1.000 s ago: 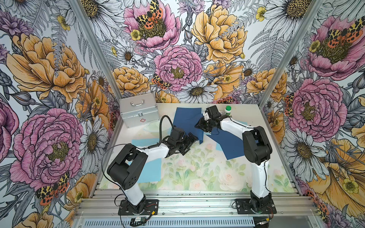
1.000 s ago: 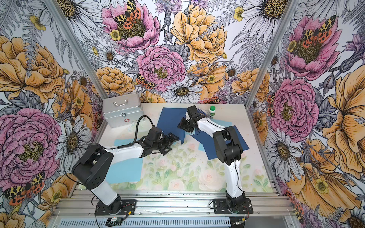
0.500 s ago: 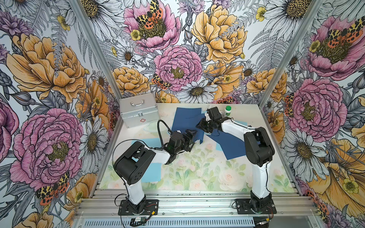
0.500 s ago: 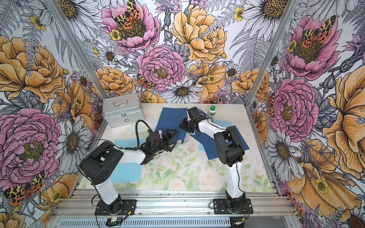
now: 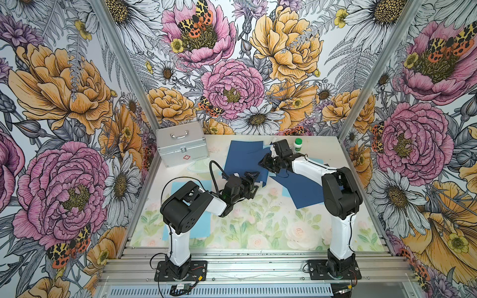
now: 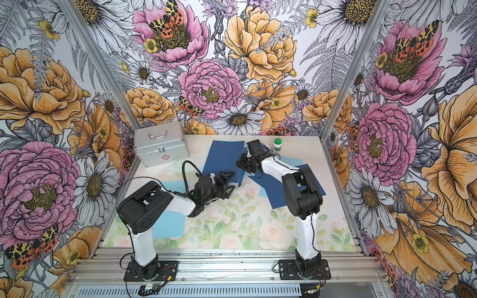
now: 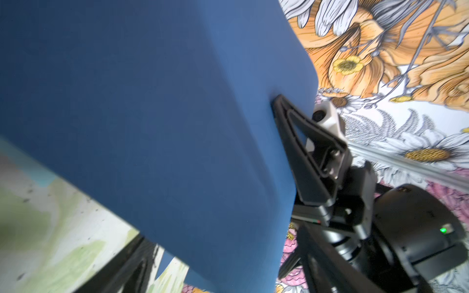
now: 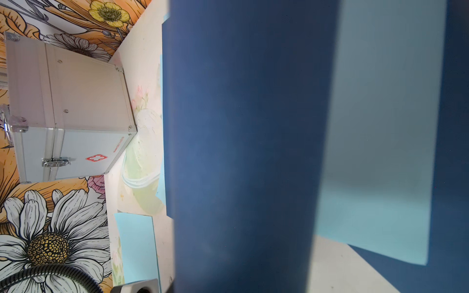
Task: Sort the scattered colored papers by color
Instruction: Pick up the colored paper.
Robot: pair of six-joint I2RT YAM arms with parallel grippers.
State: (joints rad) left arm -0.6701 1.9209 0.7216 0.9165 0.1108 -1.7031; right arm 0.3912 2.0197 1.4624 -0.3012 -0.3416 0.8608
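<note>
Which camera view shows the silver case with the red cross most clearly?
The right wrist view: the silver case is large there, latch and red cross sharp. Both top views show it whole but small. The left wrist view lacks it.

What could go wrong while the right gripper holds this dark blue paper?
The right gripper pinches the dark blue paper at one edge, and the open left gripper sits at its corner: opposite pulls could tear it. The green-capped bottle stands close to the right arm and might be knocked over.

Silver case (image 5: 181, 145), green-capped bottle (image 5: 297, 145), floral tabletop (image 5: 258, 232)
</note>
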